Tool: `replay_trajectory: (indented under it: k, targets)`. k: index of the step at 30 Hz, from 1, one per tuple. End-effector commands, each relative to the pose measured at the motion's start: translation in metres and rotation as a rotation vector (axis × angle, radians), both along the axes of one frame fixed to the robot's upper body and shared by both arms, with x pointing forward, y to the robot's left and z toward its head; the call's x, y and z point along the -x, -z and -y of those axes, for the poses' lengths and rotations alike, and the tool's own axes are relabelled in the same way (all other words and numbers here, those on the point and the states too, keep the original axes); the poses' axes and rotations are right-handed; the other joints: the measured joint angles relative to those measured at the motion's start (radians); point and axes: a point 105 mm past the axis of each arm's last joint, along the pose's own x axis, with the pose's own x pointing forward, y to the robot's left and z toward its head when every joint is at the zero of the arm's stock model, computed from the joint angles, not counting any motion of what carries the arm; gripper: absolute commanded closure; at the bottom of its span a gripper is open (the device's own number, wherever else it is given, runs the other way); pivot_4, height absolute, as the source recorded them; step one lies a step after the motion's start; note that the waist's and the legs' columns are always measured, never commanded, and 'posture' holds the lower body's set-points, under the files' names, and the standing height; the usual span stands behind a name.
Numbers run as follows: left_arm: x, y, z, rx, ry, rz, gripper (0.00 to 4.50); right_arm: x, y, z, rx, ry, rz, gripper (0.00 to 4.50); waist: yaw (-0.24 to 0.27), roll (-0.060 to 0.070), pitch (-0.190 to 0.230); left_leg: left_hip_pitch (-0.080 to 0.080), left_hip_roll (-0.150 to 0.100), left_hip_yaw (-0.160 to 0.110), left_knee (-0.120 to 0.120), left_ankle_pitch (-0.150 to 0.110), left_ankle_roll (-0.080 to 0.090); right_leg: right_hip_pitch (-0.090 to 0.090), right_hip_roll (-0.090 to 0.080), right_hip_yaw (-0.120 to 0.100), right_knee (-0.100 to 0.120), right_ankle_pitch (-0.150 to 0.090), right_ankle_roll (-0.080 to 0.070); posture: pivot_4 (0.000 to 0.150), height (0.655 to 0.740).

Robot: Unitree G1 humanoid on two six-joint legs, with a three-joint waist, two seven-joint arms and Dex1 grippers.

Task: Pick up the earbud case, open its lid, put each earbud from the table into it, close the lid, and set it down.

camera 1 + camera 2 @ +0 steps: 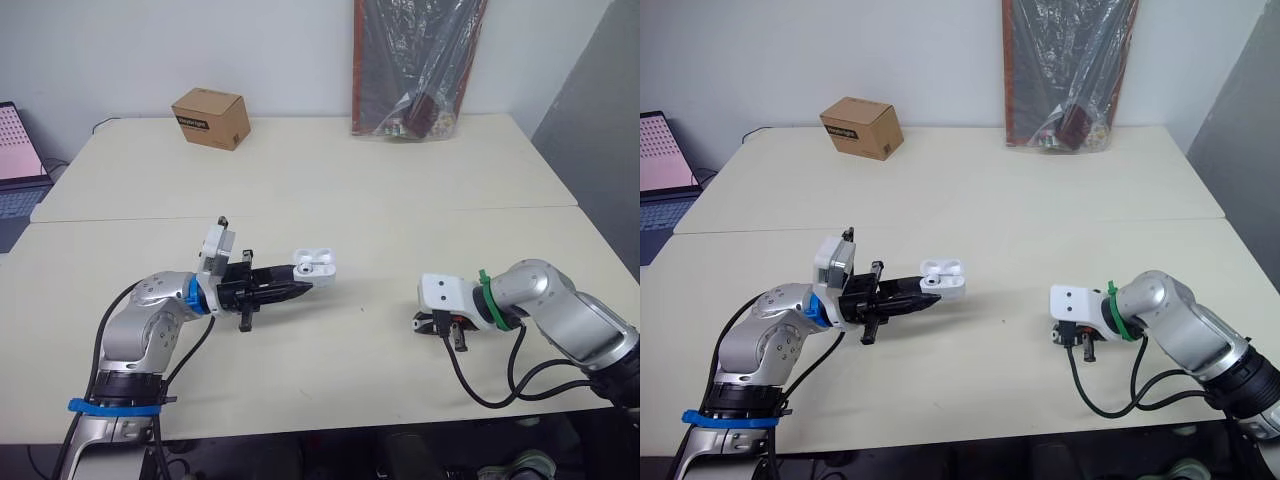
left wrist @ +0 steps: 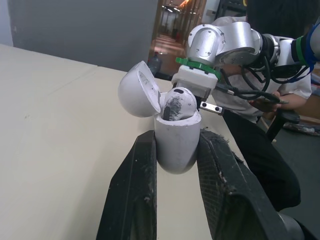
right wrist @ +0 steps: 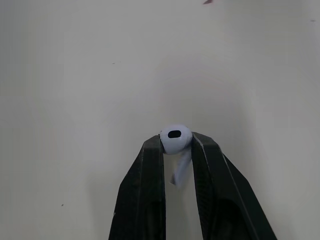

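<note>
The left gripper (image 2: 178, 134) clamps the open earbud case (image 1: 316, 266) between its fingers, with one earbud (image 2: 175, 105) seated inside. The right gripper (image 3: 177, 147) pinches the second earbud (image 3: 175, 138) at its fingertips. Next, it needs aligning stem-down over the free socket.

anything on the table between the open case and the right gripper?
Nothing. Left eye view shows bare table between the earbud case and the right gripper, which pinches an earbud.

Earbud (image 2: 177, 104) stem hidden inside case (image 2: 176, 145)
</note>
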Motion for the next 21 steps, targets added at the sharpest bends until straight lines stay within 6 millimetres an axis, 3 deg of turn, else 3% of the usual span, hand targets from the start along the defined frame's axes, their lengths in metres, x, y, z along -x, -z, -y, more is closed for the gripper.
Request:
replay_trajectory:
  k: [1,12,13,20,21]
  targets:
    - [0.003,-0.008,0.003,0.022,0.013,0.045,3.7,-0.004,-0.006,-0.001,0.024,-0.035,0.045,4.12,0.001,0.0,0.0,0.0,0.0,0.0,0.0,0.0,0.0,0.0,0.0,0.0,0.0,0.0,0.0,0.15,0.74]
    - [0.004,-0.006,0.003,0.03,0.009,0.041,3.7,-0.003,-0.003,0.002,0.039,-0.045,0.029,4.12,0.001,0.0,0.0,0.002,0.0,0.0,0.0,0.0,0.0,0.001,0.0,0.0,0.001,0.0,0.0,0.15,0.74]
    - [0.004,-0.006,0.002,0.03,0.009,0.04,3.7,-0.004,-0.004,0.002,0.041,-0.046,0.031,3.39,0.002,0.0,0.0,0.002,0.0,0.0,0.0,0.0,0.0,0.001,0.0,0.0,0.001,0.0,0.0,0.15,0.74]
    - [0.003,-0.006,0.002,0.031,0.008,0.039,3.7,0.001,-0.014,-0.003,0.063,-0.035,0.017,1.07,0.002,0.0,0.0,0.001,0.0,0.0,0.0,0.0,0.0,0.001,0.0,0.0,0.001,0.0,0.0,0.15,0.74]
    - [0.003,-0.006,0.002,0.032,0.007,0.04,3.7,0.002,-0.015,-0.004,0.07,-0.033,0.014,1.07,0.002,0.0,0.0,0.001,0.0,0.0,0.0,0.0,0.0,0.001,0.0,0.0,0.001,0.0,0.0,0.15,0.74]
